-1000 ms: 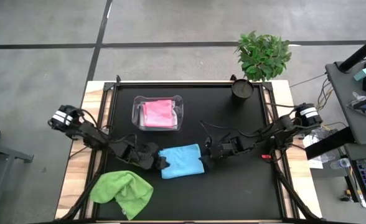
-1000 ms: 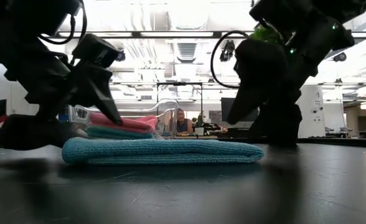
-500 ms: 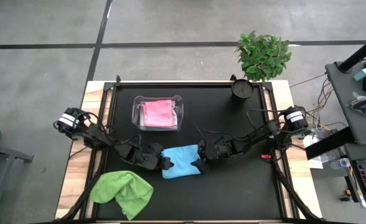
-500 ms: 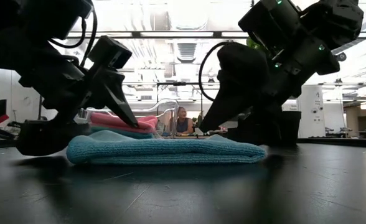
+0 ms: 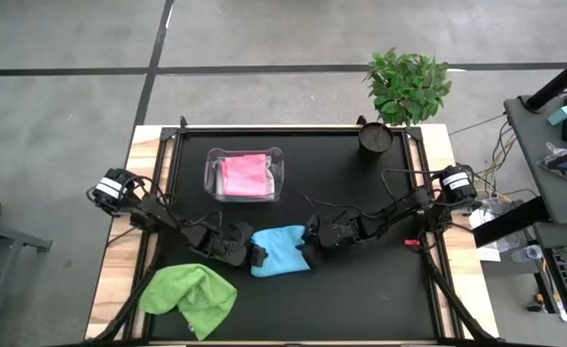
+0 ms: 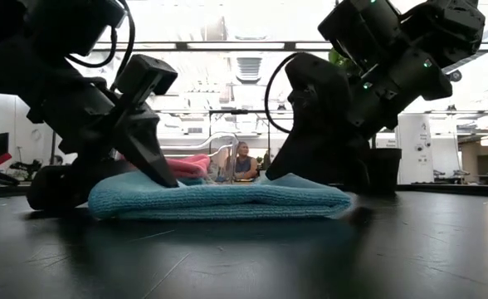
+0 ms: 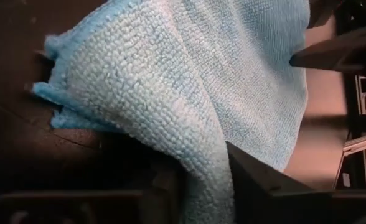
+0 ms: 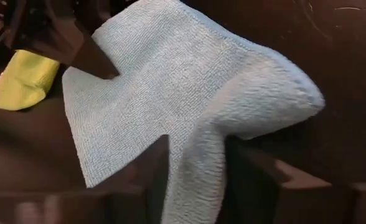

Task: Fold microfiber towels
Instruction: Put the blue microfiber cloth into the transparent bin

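A folded light blue towel (image 5: 281, 249) lies flat on the black table (image 5: 361, 299), mid-table and a little toward the near edge. My left gripper (image 5: 256, 255) is shut on its left end and my right gripper (image 5: 307, 251) on its right end. Both slant down onto it in the low view, the left gripper (image 6: 163, 176) and the right gripper (image 6: 275, 173). A pink towel (image 5: 244, 175) lies in the clear tub (image 5: 210, 179) behind it. A lime green towel (image 5: 189, 297) lies crumpled at the near left corner. My left gripper pinches a raised ridge of cloth (image 7: 209, 167) at the towel's left end between its two fingers (image 7: 264, 186). It comes slanting down from the table's left. The rest of the towel lies on the table. My right gripper pinches a bunched ridge (image 8: 193, 167) at the towel's right end between its two fingers (image 8: 261, 180). It comes slanting down from the table's right. The corner beside it (image 8: 295, 93) puffs up; the towel stays on the table.
A potted plant (image 5: 407, 87) and its dark pot (image 5: 375, 137) stand at the far right corner. Bare black table lies near the front edge and to the right. A person sits in the room beyond the table (image 6: 242, 160).
Both grippers have sunk and moved inward onto the blue towel's two ends, the right one tipping further down, and have taken hold. The towel's ends have bunched inward and risen a little, so it looks narrower; its middle stays on the table.
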You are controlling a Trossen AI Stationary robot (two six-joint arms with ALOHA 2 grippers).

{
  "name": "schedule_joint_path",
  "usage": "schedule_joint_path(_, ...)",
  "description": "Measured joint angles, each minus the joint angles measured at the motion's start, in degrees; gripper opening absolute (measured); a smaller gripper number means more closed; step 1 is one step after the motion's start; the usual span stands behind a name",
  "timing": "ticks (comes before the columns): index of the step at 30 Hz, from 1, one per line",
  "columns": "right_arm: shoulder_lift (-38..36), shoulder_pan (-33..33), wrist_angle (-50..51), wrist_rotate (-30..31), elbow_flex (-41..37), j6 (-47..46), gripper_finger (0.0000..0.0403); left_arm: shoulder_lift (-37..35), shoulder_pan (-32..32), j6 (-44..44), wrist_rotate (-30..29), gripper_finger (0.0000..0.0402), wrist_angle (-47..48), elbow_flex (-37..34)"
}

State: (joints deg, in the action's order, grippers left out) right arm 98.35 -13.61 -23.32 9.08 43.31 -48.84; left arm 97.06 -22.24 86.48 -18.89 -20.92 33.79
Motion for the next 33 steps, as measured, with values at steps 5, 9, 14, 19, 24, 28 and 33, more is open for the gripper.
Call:
schedule_joint_path(5,0.0,0.0,-0.15,0.37,0.02,2.18,0.0059,0.04,0.0,-3.04,-2.47,0.0016,-0.09,-0.03)
schedule_joint_path(9,-0.29,0.0,-0.57,0.42,0.02,4.47,0.0016,-0.31,0.07,-6.17,-3.8,0.0008,0.15,-0.13)
schedule_joint_path(14,-3.11,0.52,-1.64,1.47,0.15,8.61,0.0011,-3.84,0.69,-10.32,-4.86,0.0003,3.2,-0.69)
schedule_joint_path(19,-6.05,2.79,-1.37,1.51,2.03,14.62,0.0009,-12.53,3.87,-17.01,-4.82,0.0002,10.82,-0.4)
schedule_joint_path(24,-7.46,6.56,-0.51,1.47,5.88,21.83,0.0009,-24.46,8.45,-26.24,-5.19,0.0001,19.14,-0.01)
schedule_joint_path(28,-7.41,9.97,2.08,0.96,11.73,28.3,0.0009,-34.09,12.48,-32.27,-5.28,0.0001,25.52,-0.12)
schedule_joint_path(33,-6.87,14.44,6.95,1.09,19.6,36.57,0.0009,-43.5,18.57,-38.92,-5.16,0.0001,32.18,0.04)
